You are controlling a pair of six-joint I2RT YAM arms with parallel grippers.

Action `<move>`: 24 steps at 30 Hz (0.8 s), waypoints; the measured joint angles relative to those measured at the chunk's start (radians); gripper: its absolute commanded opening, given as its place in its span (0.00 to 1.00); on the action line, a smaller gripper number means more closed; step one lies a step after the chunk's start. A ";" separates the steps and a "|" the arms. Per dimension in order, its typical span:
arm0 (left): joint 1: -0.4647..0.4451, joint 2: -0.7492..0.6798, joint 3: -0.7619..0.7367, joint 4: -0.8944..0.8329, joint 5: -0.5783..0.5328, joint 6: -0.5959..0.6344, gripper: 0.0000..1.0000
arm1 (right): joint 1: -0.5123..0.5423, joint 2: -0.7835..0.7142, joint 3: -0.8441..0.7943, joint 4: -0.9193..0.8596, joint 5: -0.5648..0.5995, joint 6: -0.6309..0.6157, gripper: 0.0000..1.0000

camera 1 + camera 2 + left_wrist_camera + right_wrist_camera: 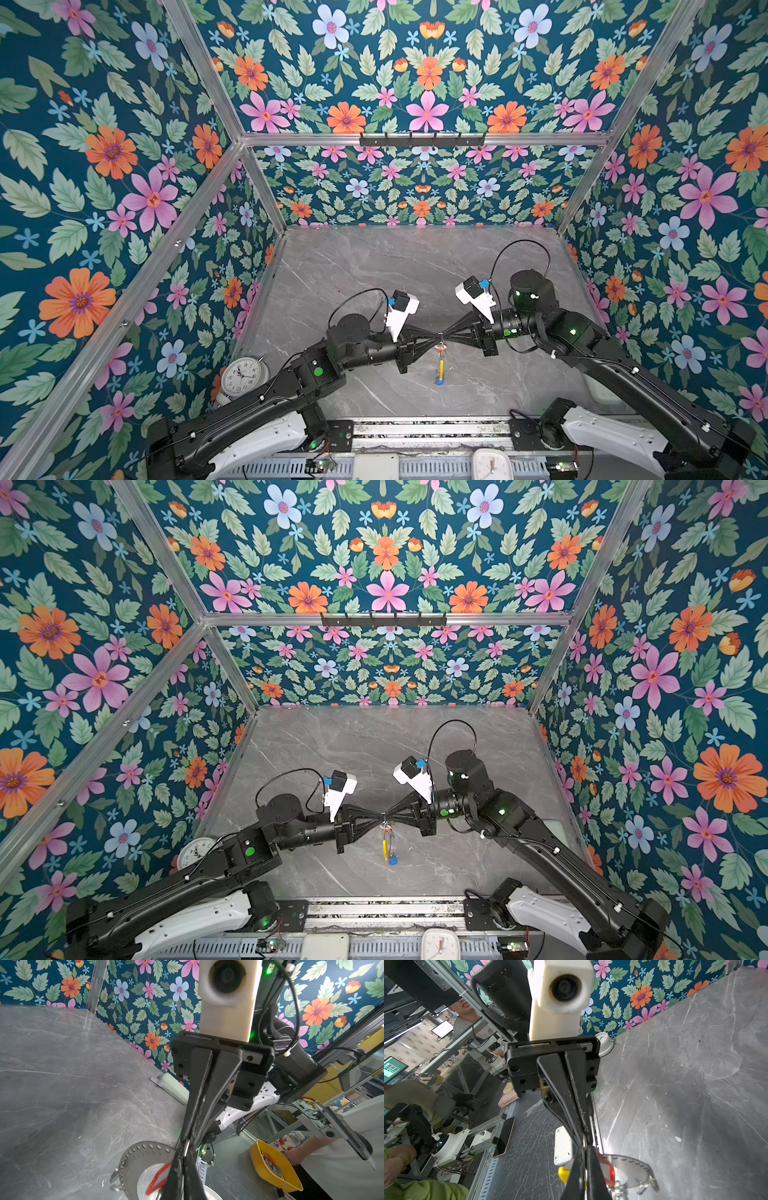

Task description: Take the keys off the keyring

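In both top views my two grippers meet tip to tip above the middle of the grey table (374, 270). The left gripper (436, 335) and right gripper (446, 333) are each shut on the top of the keyring's thin wire (186, 1146). The keyring hangs below them, its yellow sleeve (441, 368) upright. The key with the red tag (159, 1178) sits just under the fingertips, beside a silver perforated round piece (143, 1153). The key with the blue tag (392, 859) hangs at the bottom of the hoop. In the right wrist view the red tag (607, 1172) and yellow sleeve (564, 1174) flank my shut fingers (591, 1167).
A round white alarm clock (243, 374) stands at the table's left edge. A pale green flat object (174, 1086) lies at the right edge. A black hook rail (422, 139) is on the back wall. Off the table are a yellow bin (274, 1172) and people.
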 measured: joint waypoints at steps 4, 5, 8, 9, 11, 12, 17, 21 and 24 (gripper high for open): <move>0.003 0.007 0.013 -0.012 0.014 -0.014 0.24 | -0.001 -0.002 0.017 -0.037 -0.006 -0.011 0.00; 0.002 0.005 0.018 -0.021 0.017 -0.011 0.24 | -0.001 -0.003 0.021 -0.044 -0.011 -0.020 0.00; 0.002 -0.007 0.035 -0.056 0.023 0.005 0.24 | 0.000 -0.002 0.030 -0.055 -0.028 -0.039 0.00; 0.002 -0.011 0.041 -0.065 0.024 0.010 0.25 | 0.001 -0.001 0.032 -0.059 -0.031 -0.047 0.00; 0.002 -0.022 0.053 -0.077 0.025 0.021 0.25 | 0.002 0.002 0.034 -0.075 -0.034 -0.056 0.00; 0.002 -0.026 0.060 -0.085 0.025 0.029 0.25 | 0.002 0.003 0.034 -0.081 -0.036 -0.061 0.00; 0.003 -0.028 0.086 -0.115 0.039 0.049 0.21 | 0.001 0.006 0.037 -0.106 -0.040 -0.080 0.00; 0.004 -0.006 0.093 -0.122 0.064 0.060 0.21 | 0.001 0.006 0.038 -0.113 -0.041 -0.083 0.00; 0.006 0.010 0.095 -0.137 0.074 0.061 0.18 | 0.001 0.006 0.039 -0.117 -0.041 -0.084 0.00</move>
